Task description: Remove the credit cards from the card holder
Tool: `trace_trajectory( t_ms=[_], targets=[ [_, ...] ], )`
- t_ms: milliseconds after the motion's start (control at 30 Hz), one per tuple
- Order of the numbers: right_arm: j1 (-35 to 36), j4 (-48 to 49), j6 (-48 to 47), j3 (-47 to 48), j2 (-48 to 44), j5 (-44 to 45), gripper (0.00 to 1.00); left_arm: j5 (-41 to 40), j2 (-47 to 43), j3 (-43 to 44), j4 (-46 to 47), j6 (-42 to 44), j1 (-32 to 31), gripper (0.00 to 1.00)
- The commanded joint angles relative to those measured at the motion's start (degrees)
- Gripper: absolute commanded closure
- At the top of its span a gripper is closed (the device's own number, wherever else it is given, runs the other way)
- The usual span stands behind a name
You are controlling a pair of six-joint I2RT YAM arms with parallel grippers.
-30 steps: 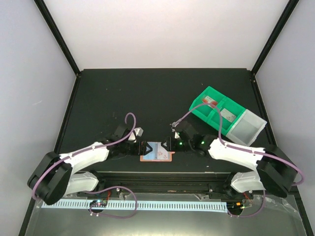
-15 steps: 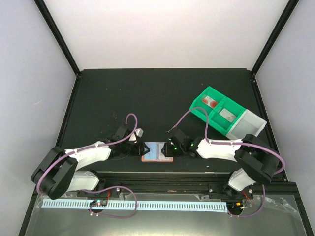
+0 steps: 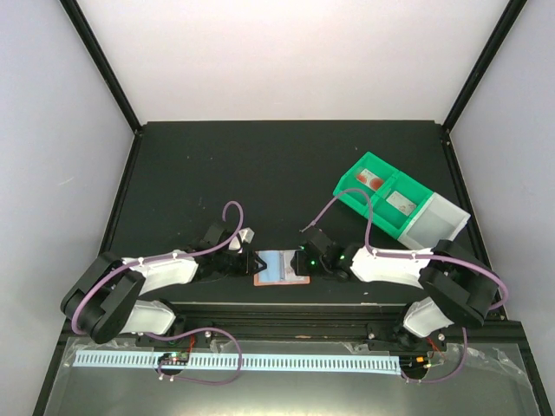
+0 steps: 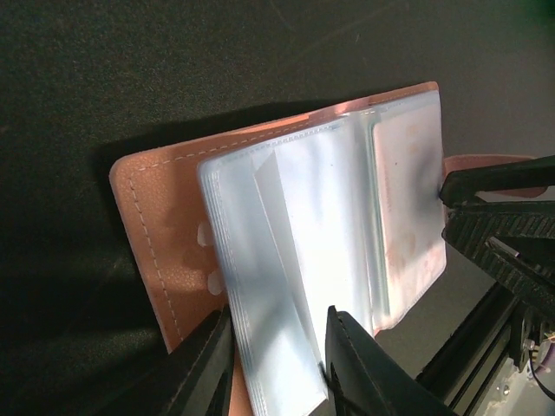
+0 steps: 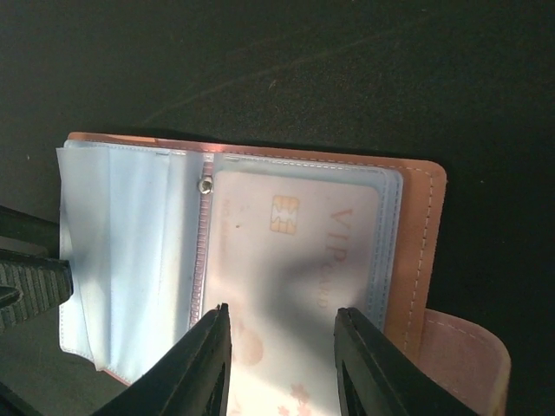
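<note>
Found the card holder point(image 3: 280, 268) lying open on the black table point(image 3: 260, 165), lower centre of the top view, between both arms. Saw the left gripper point(image 4: 279, 319) over the clear sleeves point(image 4: 286, 225), fingers apart. Saw the right gripper point(image 5: 282, 314) with jaws apart over the page at its frame's right, where a pale credit card point(image 5: 299, 251) sat under plastic — pressing or hovering, could not tell. Noted a green bin point(image 3: 375, 195) well apart, right of centre.

Black table point(image 3: 217, 173), open salmon card holder point(image 3: 279, 267) near its front edge, green bin point(image 3: 381, 195) far right
</note>
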Motion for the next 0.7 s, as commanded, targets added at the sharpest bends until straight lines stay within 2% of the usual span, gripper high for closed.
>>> trace_trajectory(
  t_ms=[0, 167, 467, 667],
  targets=[
    [0.18, -3.57, -0.09, -0.99, -0.6, 3.88, 0.64, 1.53, 0.3, -0.62, 0.94, -0.44, -0.05, 0.7],
    [0.25, -5.55, -0.38, -1.41, -3.39, 6.6, 0.63, 1.31, -0.47, -0.93, 1.13, -0.71, -0.01, 0.7],
    [0.71, 0.28, 0.47, -2.46, -0.91, 1.16, 0.63, 1.3, -0.68, -1.0, 1.2, -0.73, 0.02, 0.7],
    [0.85, -3.96, -0.86, -0.5, -3.03, 3.91, 0.63, 1.51, -0.94, -0.97, 0.87, -0.63, 0.0, 0.7]
  ],
)
